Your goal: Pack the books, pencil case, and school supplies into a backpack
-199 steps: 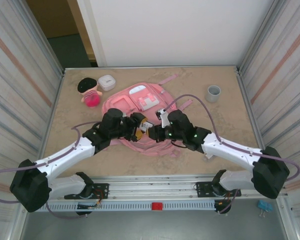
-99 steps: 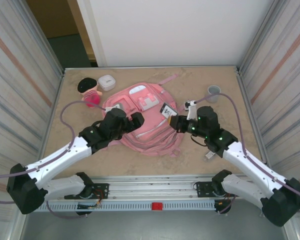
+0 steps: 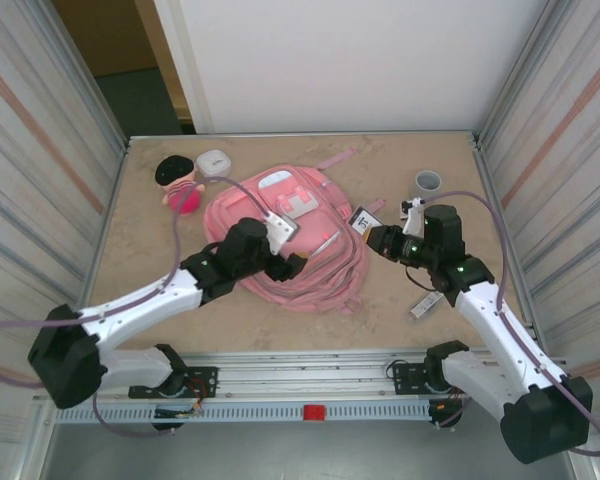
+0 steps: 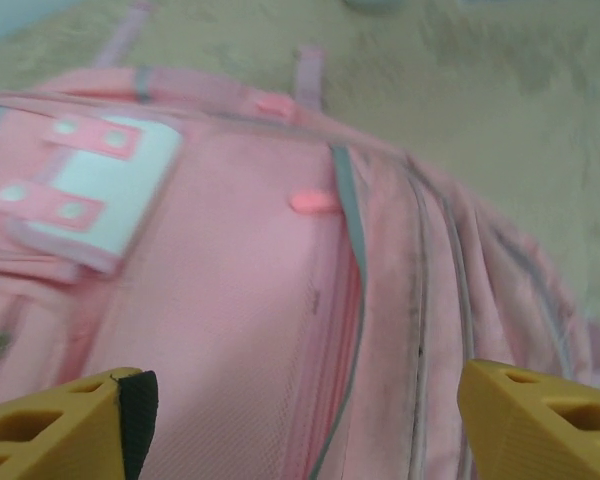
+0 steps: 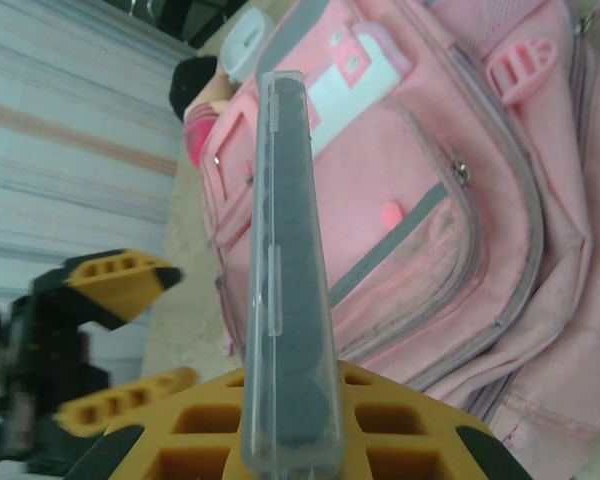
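overhead: right tool [image 3: 372, 236] clamped on a flat clear plastic case, dark face with pale label up. It's held just off the right edge of the pink backpack [image 3: 315, 280], between that and the grey cup [image 3: 427, 183]. left tool [image 3: 292, 265] sits over the backpack's front, lower middle. white stick-shaped item [image 3: 426, 305] lies on the desk [image 3: 380, 160] beside the right forearm, well apart from both tools. black-haired doll [image 3: 180, 185] and small white box [image 3: 213, 163] at the desk's far left, off the backpack

right wrist adds: case [image 5: 285, 250] seen edge-on, upright in the tool [image 5: 285, 405]. The edge looks like a thin translucent shell over something dark; probably the same case, edge view too poor to be sure. backpack [image 5: 440, 250] lies beyond it, zip pocket and white patch up. left tool's yellow fingers [image 5: 130, 285] apart at lower left

left wrist: tool [image 4: 305, 400] spread wide, nothing between the tips, backpack front panel [image 4: 230, 300] right below. frame blurred, can't tell if the tips touch fabric
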`<state>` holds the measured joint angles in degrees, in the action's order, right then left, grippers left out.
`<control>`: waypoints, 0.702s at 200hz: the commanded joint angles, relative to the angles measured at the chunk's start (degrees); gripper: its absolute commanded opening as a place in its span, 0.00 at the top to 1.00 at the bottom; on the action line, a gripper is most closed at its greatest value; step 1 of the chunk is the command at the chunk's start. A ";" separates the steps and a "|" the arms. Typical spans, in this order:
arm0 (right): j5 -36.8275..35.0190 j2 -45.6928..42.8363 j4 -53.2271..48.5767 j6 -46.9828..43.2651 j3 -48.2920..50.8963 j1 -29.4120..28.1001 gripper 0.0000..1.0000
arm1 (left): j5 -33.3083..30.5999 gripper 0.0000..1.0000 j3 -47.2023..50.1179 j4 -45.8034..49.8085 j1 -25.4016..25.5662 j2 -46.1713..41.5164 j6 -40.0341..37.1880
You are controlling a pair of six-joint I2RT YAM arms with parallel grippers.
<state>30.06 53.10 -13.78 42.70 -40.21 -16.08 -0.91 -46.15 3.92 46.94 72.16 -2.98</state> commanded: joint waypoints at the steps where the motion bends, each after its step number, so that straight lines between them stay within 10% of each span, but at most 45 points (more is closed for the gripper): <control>1: 3.11 1.28 0.23 1.67 -0.05 0.26 0.90 | 4.37 0.17 -0.87 -0.59 0.86 5.88 -13.07; 72: 3.43 3.30 2.64 -0.52 -0.04 0.28 0.90 | -7.01 0.09 -5.61 -3.83 4.56 20.14 -20.55; 90: 3.44 3.32 3.41 -0.01 0.37 0.26 0.90 | -12.98 0.23 -6.40 -4.17 4.58 21.40 -19.38; 110: 3.60 3.32 2.93 0.11 0.48 0.26 0.90 | -14.20 0.68 -4.88 -6.25 4.63 18.20 -17.54; 140: 2.36 2.61 0.37 0.08 0.68 0.42 0.90 | -11.64 0.89 -2.02 -8.66 4.56 8.99 -13.70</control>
<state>31.79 56.42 -12.16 43.07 -40.14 -16.08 -10.61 -49.43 -0.69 52.14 89.19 -19.44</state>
